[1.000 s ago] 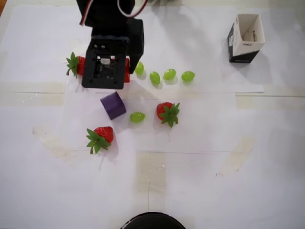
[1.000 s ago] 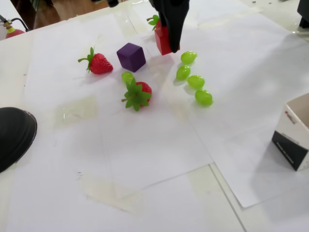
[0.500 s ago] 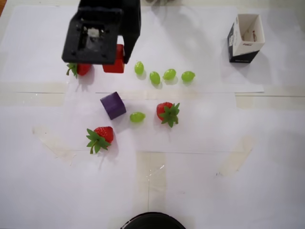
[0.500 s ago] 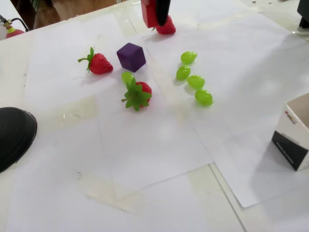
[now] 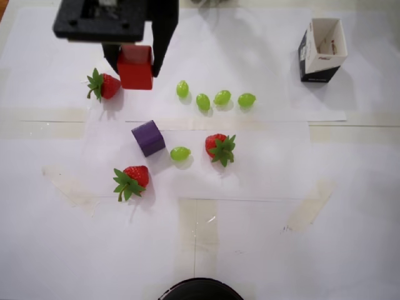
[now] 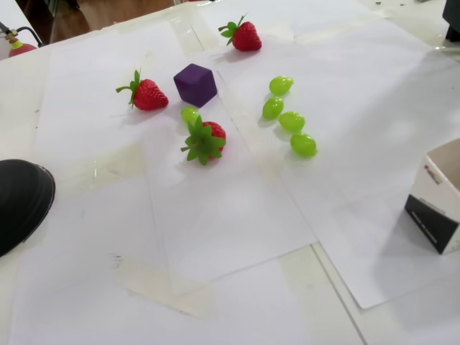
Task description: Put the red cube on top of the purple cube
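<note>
End effector (image 5: 135, 67) w/ red cube (image 5: 135, 67), off to one side of purple cube (image 5: 148, 138).

The tabletop (image 6: 86, 43) is covered with matt white paper sheets (image 6: 237, 215), joined by strips of glossy clear tape (image 5: 197, 228). The red cube (image 5: 135, 67) and purple cube (image 5: 148, 138) look like smooth, matt plastic. The grapes (image 5: 222, 97) are glossy, translucent green plastic. The strawberries (image 6: 149, 95) have shiny, dimpled red skins with duller green leaves. The box (image 5: 321, 50) near the top right corner in the overhead view is printed cardboard. The arm's housing (image 5: 100, 22) is matt black plastic.
</note>
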